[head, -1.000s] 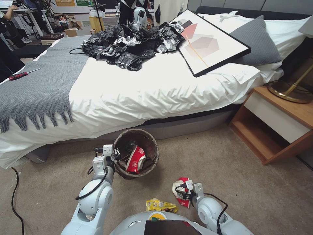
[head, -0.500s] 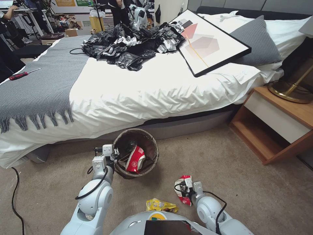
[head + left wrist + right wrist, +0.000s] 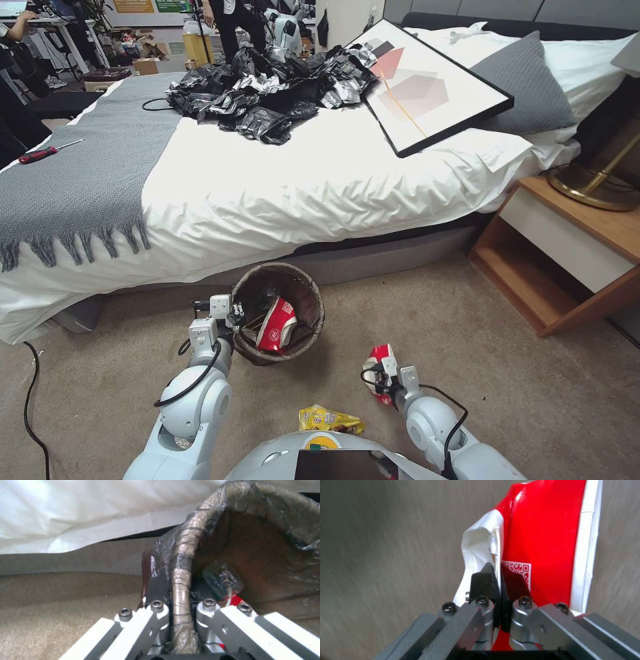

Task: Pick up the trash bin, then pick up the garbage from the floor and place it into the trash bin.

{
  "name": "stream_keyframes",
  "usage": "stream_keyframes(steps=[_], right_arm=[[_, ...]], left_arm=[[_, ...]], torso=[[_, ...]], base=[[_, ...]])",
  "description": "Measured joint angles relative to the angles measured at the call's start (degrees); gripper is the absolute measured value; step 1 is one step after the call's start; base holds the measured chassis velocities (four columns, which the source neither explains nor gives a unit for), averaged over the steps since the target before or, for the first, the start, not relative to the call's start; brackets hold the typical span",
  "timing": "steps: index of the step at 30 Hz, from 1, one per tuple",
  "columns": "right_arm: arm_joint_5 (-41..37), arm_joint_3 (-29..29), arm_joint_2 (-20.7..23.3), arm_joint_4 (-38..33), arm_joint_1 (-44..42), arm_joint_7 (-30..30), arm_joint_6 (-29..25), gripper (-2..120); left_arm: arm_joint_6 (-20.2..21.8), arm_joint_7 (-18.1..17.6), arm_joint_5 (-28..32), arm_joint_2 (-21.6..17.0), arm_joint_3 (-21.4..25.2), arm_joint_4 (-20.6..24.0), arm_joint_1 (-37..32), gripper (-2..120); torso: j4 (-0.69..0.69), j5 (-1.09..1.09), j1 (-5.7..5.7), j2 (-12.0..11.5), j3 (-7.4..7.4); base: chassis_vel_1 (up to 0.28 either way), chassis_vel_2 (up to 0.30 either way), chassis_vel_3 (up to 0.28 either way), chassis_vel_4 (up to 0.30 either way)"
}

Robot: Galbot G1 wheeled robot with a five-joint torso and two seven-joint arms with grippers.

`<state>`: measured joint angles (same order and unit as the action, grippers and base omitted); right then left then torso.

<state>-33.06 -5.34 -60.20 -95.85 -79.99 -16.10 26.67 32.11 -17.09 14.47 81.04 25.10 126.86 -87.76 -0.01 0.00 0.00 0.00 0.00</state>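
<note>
**Colours and patterns about the bed and carpet**

The trash bin (image 3: 278, 313) wears a dark brown, glossy liner over its rim; inside lies a red-and-white cup (image 3: 277, 325) with small white print. The cup (image 3: 378, 373) in the right gripper (image 3: 381, 383) is bright red with a white edge and a red-on-white QR square. The left gripper (image 3: 235, 319) has white links and black pads. A yellow wrapper (image 3: 330, 420) with red and green marks lies on the beige-tan floor (image 3: 467, 373). The bed (image 3: 320, 180) is white under a grey fringed blanket (image 3: 87, 173). The heap of bags (image 3: 267, 93) is black and silver. The framed picture (image 3: 433, 87) shows pale pink and red shapes on white, framed black. The nightstand (image 3: 567, 253) is orange-brown wood with a white drawer.
</note>
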Motion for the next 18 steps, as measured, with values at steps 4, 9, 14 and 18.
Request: stream_keyframes(steps=[4, 9, 14, 18], right_arm=[[1.3, -2.4, -0.4, -5.3, 0.3, 0.5, -6.8, 0], [6.7, -6.4, -0.8, -16.8, 4.3, 7.1, -23.9, 0], [8.6, -6.8, 0.6, -26.2, 8.5, 14.8, -29.6, 0], [7.2, -4.3, 3.2, -29.4, 9.4, 23.3, -33.1, 0]], left_arm=[[0.0, 0.0, 0.1, -0.1, 0.0, -0.4, 0.0, 4], [0.1, 0.0, 0.4, -0.1, -0.7, -1.0, 0.0, 4], [0.6, -0.1, 0.9, -0.1, -1.4, -1.1, -0.1, 4], [0.8, -0.1, 1.0, 0.0, -1.7, -1.1, -0.3, 4]], torso=[[0.0, 0.0, 0.0, 0.0, 0.0], [0.01, 0.01, 0.0, 0.0, 0.0], [0.01, -0.01, 0.0, 0.0, 0.0], [0.01, -0.01, 0.0, 0.0, 0.0]], base=[[0.0, 0.0, 0.0, 0.0], [0.0, 0.0, 0.0, 0.0], [0.0, 0.0, 0.0, 0.0], [0.0, 0.0, 0.0, 0.0]])
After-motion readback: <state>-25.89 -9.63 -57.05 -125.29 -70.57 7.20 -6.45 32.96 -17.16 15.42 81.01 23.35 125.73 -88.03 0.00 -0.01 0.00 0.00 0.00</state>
